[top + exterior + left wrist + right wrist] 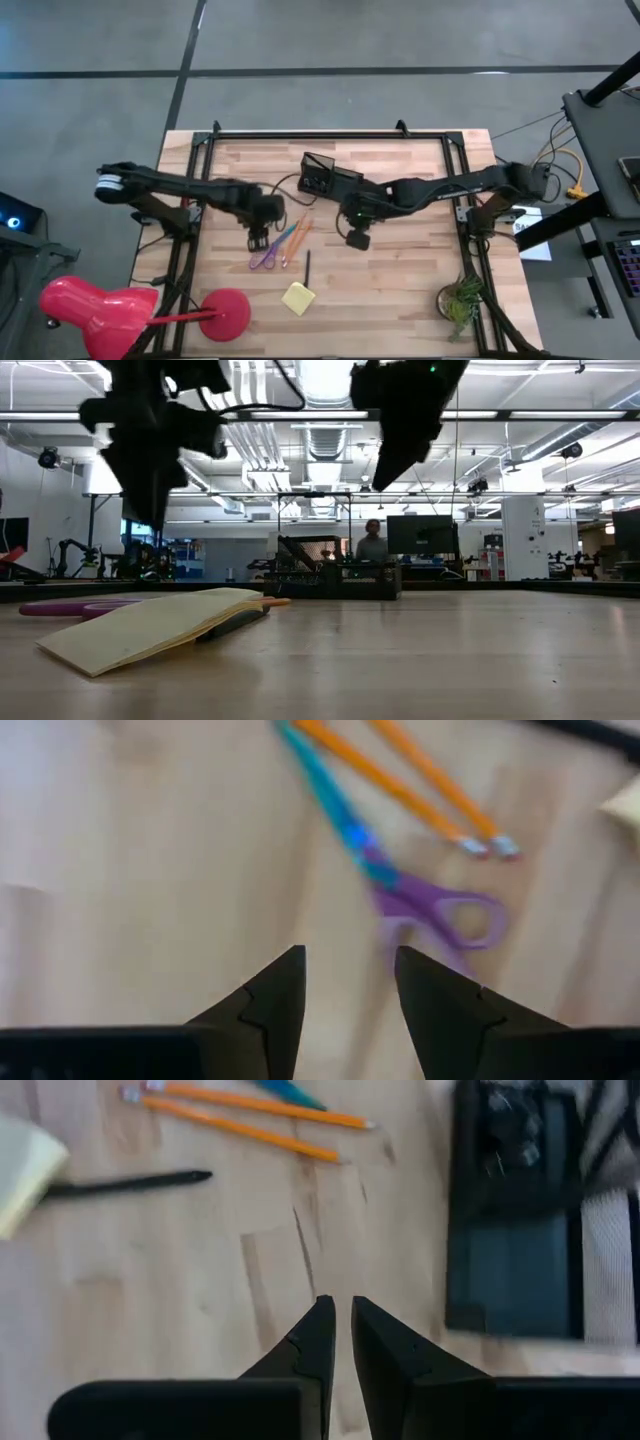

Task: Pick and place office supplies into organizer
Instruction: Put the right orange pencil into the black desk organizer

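Left end effector [345,1010]: fingers spread, empty, poised over the purple-handled, teal-bladed scissors [420,905], likely for a grasp.
Scissors: flat on the wooden desk [400,290], at 7 o'clock from the black mesh organizer [320,176].
Right end effector [340,1345]: pressed together, empty, moving beside the organizer.

Purple-handled scissors [440,910], 2 orange pencils [250,1120], yellow sticky-note pad [298,297], black organizer [320,176].

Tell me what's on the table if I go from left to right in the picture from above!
Red lamp base → purple-handled scissors → yellow sticky-note pad → green plant. The pencils, black pen and organizer overlap these in the order, so they are left out.
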